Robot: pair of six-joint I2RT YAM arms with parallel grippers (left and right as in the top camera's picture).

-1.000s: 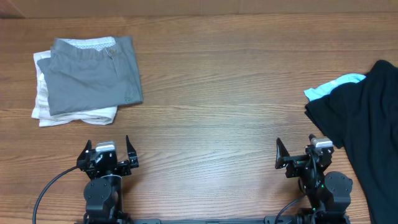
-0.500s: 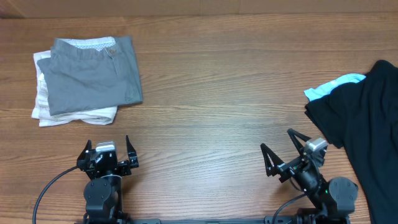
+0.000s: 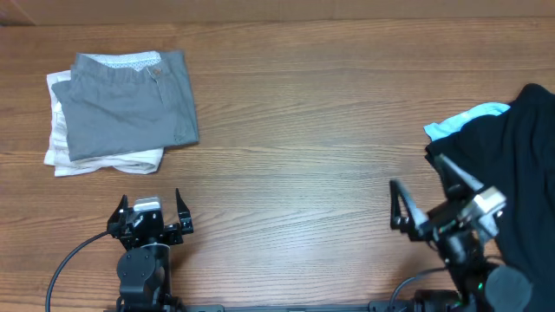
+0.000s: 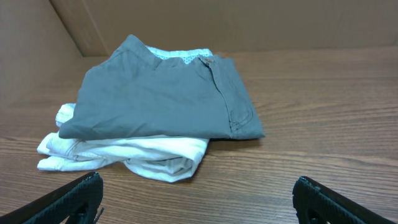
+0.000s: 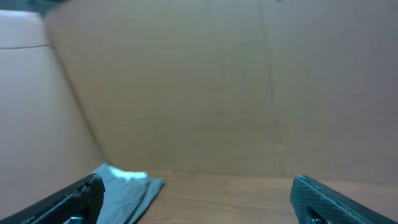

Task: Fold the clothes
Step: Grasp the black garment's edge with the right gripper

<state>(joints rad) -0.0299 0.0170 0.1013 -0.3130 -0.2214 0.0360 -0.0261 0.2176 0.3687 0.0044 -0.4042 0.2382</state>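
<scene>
working over a broad brown wood-grain table (image 3: 295,130). finding a large plain black fabric shirt (image 3: 525,156) lying crumpled at its right edge and running out of the overhead view. judging it soft, limp and light, prone to sagging and bunching when lifted, so calling for both arms. aiming for a hem corner or shoulder seam along its exposed left edge, and pinching one layer rather than a thick fold. noting a folded grey cloth garment (image 3: 130,108) sitting on a folded white cloth one (image 3: 104,160) at the far left, well apart from the shirts. spotting a light blue fabric shirt (image 3: 468,117) peeking out from under the black shirt's far left side, mostly covered, and judging it equally limp and best pulled free by that exposed edge. showing the right gripper (image 3: 412,172) with jaws spread wide and empty, raised high above the table and pointing about level. showing the left gripper (image 3: 151,199) likewise spread wide and empty, near the front edge, facing the folded stack.
</scene>
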